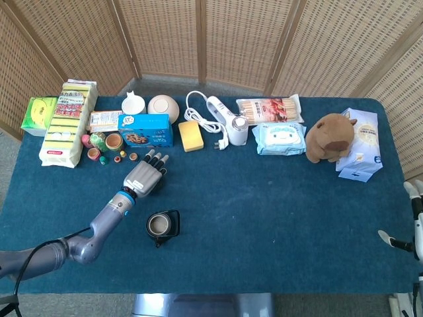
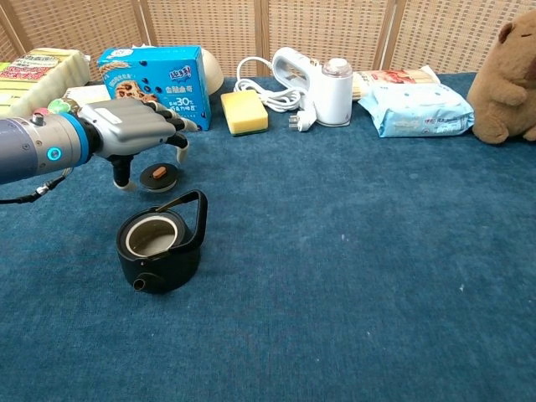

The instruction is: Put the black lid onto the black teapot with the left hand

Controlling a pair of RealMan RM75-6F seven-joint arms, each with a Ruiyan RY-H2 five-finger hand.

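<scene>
A: Item one, left hand (image 2: 138,127). We find it poised over the lid (image 2: 158,174), fingers spread and arched, thumb hanging down to the left of the lid. It holds nothing; no finger is shown touching the lid.

B: Item two, the lid. Flat on the cloth, knob up, just beyond the teapot (image 2: 159,249) on the far side. From the head view it is hidden under the hand (image 1: 146,177), so we rely on the chest view.

A: Item three, teapot. Upright, mouth open, handle raised over the right rim, spout pointing near-left.

B: Item four, right hand (image 1: 414,218). At the right edge of the head view, well apart; we cannot tell its fingers' state.

A: Handling note, as we judge it: lower straight down and pinch the rim, which stands raised off the cloth, between thumb and fingers, not the small knob.

B: Agreed. Then we lift clear, carry toward the near side, and come in from the left to avoid the raised handle, setting the lid level before letting go.
</scene>
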